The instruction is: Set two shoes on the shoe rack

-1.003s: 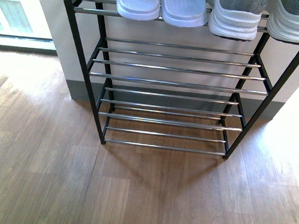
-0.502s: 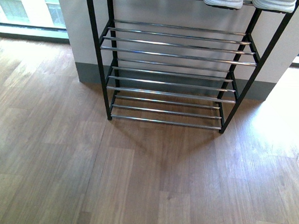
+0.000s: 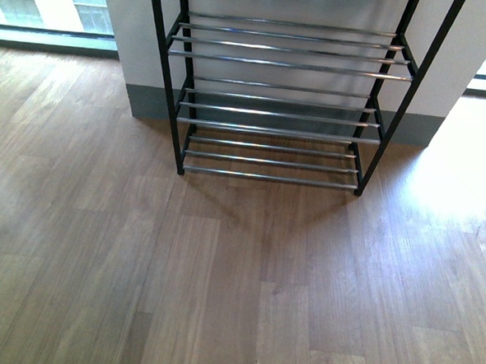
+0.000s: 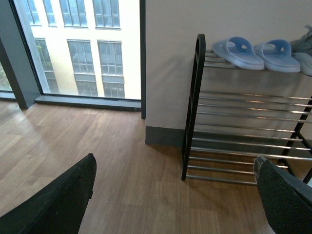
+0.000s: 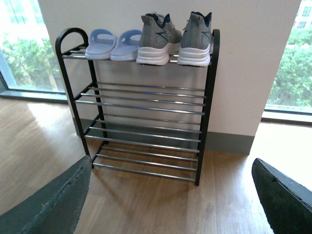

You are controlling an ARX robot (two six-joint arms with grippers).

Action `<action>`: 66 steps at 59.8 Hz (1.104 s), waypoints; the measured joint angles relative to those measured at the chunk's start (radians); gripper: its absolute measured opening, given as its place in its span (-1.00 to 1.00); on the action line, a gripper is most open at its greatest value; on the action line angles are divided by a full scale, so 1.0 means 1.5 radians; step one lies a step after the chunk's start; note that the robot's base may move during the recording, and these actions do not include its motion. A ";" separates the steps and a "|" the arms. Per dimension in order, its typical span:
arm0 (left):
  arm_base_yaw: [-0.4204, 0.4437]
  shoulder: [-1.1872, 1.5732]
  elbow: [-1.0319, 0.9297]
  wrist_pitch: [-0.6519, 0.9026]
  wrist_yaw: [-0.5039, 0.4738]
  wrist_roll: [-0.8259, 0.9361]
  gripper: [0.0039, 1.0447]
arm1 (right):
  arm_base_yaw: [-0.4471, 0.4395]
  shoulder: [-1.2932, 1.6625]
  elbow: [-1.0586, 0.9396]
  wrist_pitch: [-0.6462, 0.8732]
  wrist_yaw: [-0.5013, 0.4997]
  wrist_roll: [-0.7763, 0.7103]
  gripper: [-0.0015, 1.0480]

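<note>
both grippers (image 5: 170,195) are hanging wide and empty, since sneakers (image 5: 174,36) and slides (image 5: 113,45) are sitting together on the shoe rack (image 5: 207,97) top tier.

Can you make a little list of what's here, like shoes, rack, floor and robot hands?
sneakers: grey pair on the top tier, heels facing out
slides: pale blue pair on the top tier, beside the sneakers
shoe rack: against the wall, lower three tiers bare
floor: wood planks, no shoes on it
left gripper: open, holding nothing
right gripper: open, holding nothing
</note>
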 joint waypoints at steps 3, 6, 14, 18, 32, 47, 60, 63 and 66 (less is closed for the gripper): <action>0.000 0.000 0.000 0.000 0.000 0.000 0.83 | 0.000 0.000 0.000 0.000 0.000 0.000 0.82; 0.000 0.000 0.000 0.000 0.000 0.000 0.83 | 0.000 0.000 0.000 0.000 0.000 0.000 0.82; 0.000 0.000 0.000 0.000 0.000 0.000 0.83 | 0.000 0.000 0.000 0.000 0.000 0.000 0.82; 0.000 0.000 0.000 0.000 0.000 0.000 0.83 | 0.000 0.000 0.000 0.000 0.000 0.000 0.82; 0.000 0.000 0.000 0.000 0.000 0.000 0.83 | 0.000 0.000 0.000 0.000 0.000 0.000 0.82; 0.000 0.000 0.000 0.000 0.000 0.000 0.83 | 0.000 0.000 0.000 0.000 0.000 0.000 0.82; 0.000 0.000 0.000 0.000 0.000 0.000 0.83 | 0.000 0.000 0.000 0.000 0.000 0.000 0.82; 0.000 0.000 0.000 0.000 0.000 0.000 0.83 | 0.000 0.000 0.000 0.000 0.000 0.000 0.82; 0.000 0.000 0.000 0.000 0.000 0.000 0.83 | 0.000 0.000 0.000 0.000 0.000 0.000 0.82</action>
